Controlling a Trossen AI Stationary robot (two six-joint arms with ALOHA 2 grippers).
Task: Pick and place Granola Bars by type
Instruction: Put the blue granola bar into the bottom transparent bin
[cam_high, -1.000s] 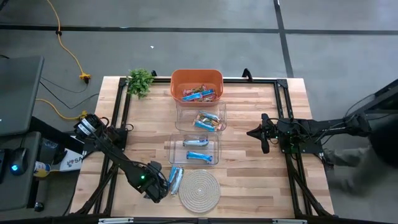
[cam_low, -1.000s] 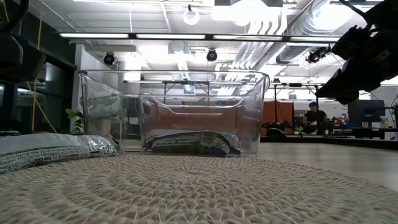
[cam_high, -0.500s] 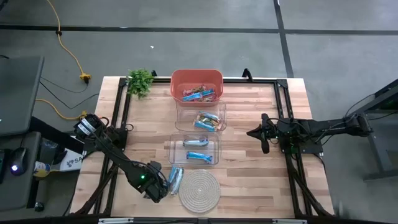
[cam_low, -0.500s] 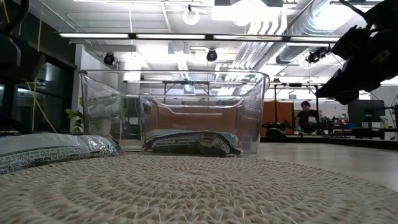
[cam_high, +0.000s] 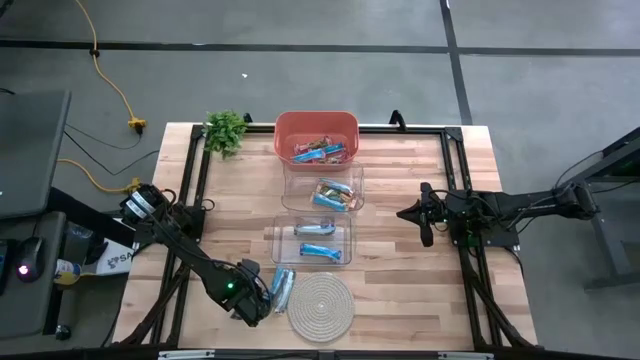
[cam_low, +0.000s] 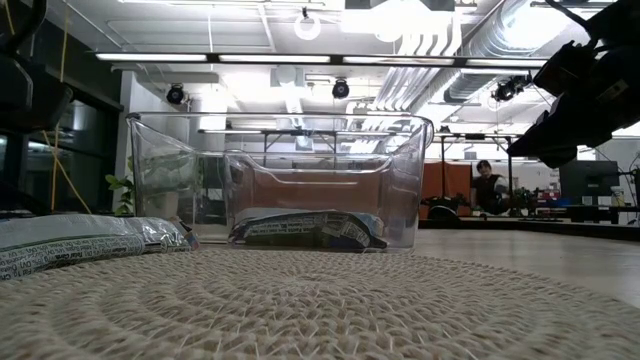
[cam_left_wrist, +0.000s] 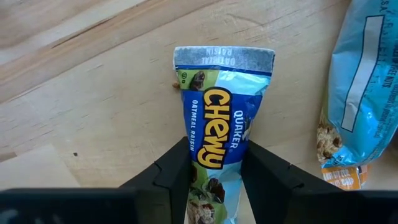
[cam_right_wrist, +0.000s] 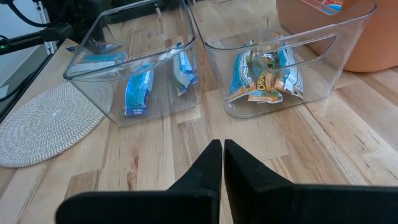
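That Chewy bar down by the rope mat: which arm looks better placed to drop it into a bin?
The left. Its tool is already around the Chewy bar beside the mat. The right tool waits shut, empty, at the table's far side.

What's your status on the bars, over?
Left hand around a blue Chewy bar on the wood beside the coaster. Right hand shut, empty, parked right of the clear bins. Nothing blocking.

Orange bin (cam_high: 316, 131), two clear bins behind one another, coaster (cam_high: 320, 304) nearest front.
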